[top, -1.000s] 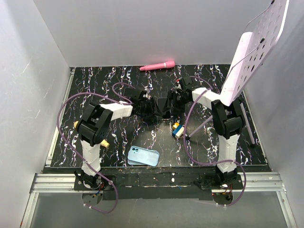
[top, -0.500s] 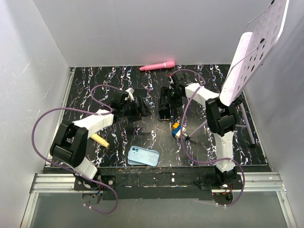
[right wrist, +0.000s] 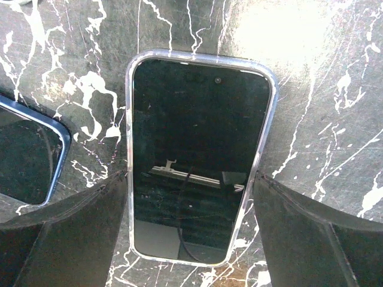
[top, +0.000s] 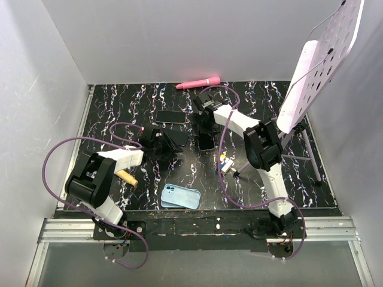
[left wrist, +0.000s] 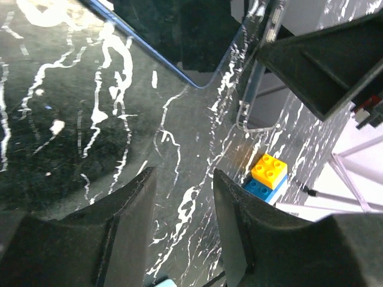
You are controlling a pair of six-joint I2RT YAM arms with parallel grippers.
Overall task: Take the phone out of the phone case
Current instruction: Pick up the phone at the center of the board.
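Observation:
A dark phone in a clear phone case (right wrist: 200, 155) lies flat, screen up, on the black marbled table (top: 119, 113). In the top view the cased phone (top: 205, 142) is at the table's middle. My right gripper (right wrist: 190, 179) is open and stands over it, one finger on each long side, close to the case's rim. The right gripper (top: 203, 127) reaches in from the right. My left gripper (left wrist: 182, 179) is open over bare table, nothing between its fingers. The left gripper (top: 172, 145) sits left of the cased phone.
A bare blue-edged phone (right wrist: 27, 158) lies beside the cased one. Another dark phone (top: 172, 116) lies further back. A yellow-and-blue brick (top: 224, 161), light blue case (top: 181, 196) and yellow peg (top: 126, 177) lie nearer. A pink tube (top: 198, 82) is at the back, a white perforated stand (top: 311, 72) at right.
My left arm drew back to the left and low, its jaws widening then narrowing. The right gripper moved left over the cased phone and opened wider. The dark phone further back came into view.

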